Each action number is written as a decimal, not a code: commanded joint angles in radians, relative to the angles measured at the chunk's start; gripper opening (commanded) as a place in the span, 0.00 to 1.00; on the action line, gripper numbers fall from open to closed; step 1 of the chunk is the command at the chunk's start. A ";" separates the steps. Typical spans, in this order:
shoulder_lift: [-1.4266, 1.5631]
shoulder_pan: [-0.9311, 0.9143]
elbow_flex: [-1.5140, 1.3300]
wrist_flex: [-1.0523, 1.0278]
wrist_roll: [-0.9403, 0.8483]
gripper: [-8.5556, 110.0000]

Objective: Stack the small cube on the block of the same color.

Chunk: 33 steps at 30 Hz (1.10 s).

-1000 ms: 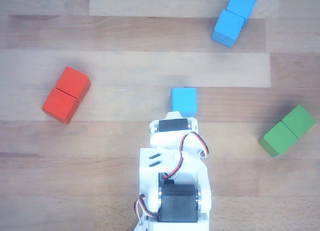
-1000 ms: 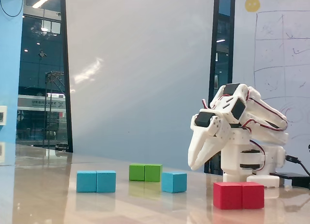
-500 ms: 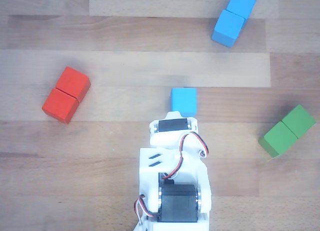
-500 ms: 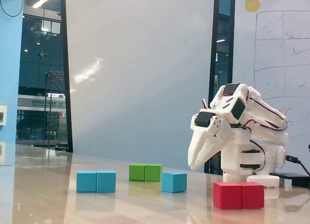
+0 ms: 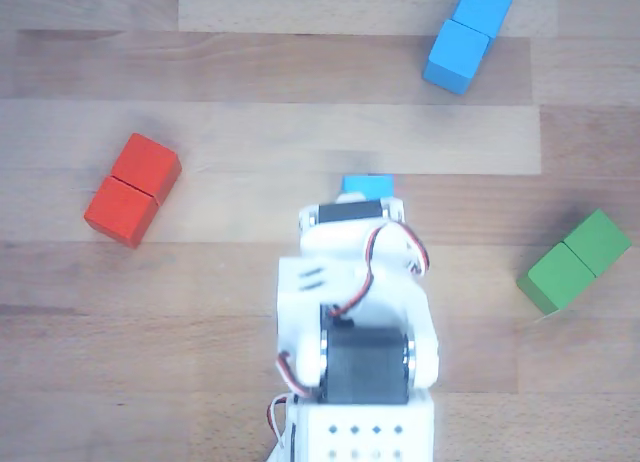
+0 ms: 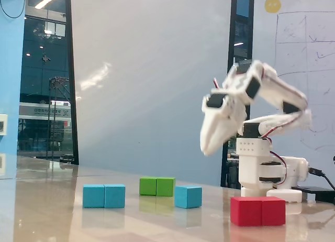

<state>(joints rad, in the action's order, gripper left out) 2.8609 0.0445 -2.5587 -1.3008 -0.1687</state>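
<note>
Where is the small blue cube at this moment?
In the fixed view the small blue cube rests on the table just right of the green block, below the raised gripper. In the other view the arm covers most of it.

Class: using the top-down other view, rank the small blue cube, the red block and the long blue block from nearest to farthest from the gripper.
The gripper itself is hidden under the arm.
1. small blue cube, just ahead of the arm
2. long blue block, upper right
3. red block, far left; close to the second
</note>
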 commanded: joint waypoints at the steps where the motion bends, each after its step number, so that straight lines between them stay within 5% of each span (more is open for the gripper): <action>1: -0.233 0.000 0.368 -0.011 -0.005 0.07; 9: -0.532 0.000 0.592 0.005 -0.005 0.07; 33: -1.008 -0.003 0.588 -0.009 -0.006 0.07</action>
<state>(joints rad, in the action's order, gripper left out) 1.8469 0.0445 -2.0540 -1.3008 -0.1687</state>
